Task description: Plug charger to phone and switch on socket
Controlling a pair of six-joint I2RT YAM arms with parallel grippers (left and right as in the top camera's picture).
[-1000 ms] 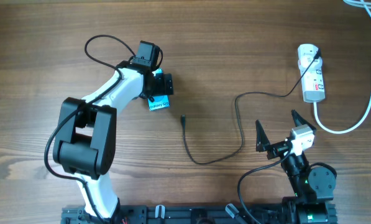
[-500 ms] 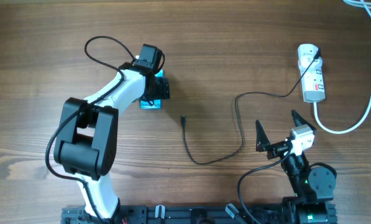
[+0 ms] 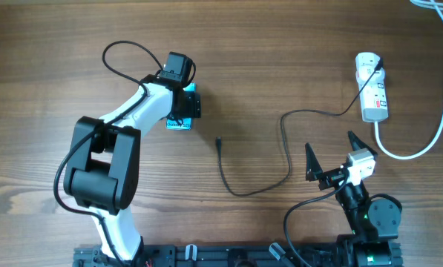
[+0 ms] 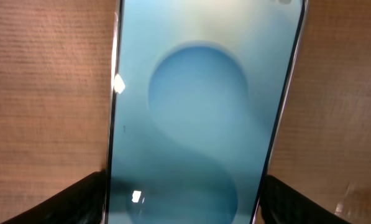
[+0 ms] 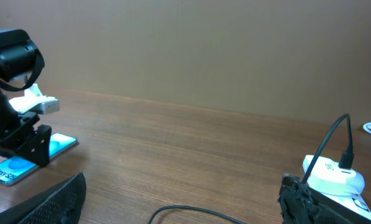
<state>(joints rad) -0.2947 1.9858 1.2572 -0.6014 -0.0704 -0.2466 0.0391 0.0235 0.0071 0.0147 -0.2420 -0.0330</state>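
Observation:
The phone (image 4: 197,112) with its cyan screen lies flat on the table and fills the left wrist view. My left gripper (image 3: 184,106) straddles it, and both dark fingers (image 4: 79,202) press its long edges. From overhead the phone's cyan ends show above and below the gripper. The charger, a thin black cable (image 3: 289,159), loops over the table's middle with its plug tip (image 3: 218,141) lying free. Its other end runs to the white socket (image 3: 372,87) at the far right. My right gripper (image 3: 329,141) is open and empty, near the cable loop.
A thick white lead (image 3: 414,152) curves from the socket toward the right edge. In the right wrist view the socket (image 5: 334,177) is close on the right, and the phone (image 5: 20,165) and left arm are far left.
The phone has turned under my left gripper. Its lower end, which stuck out to the right a second ago, now sits in line with the gripper. The right arm has not moved.

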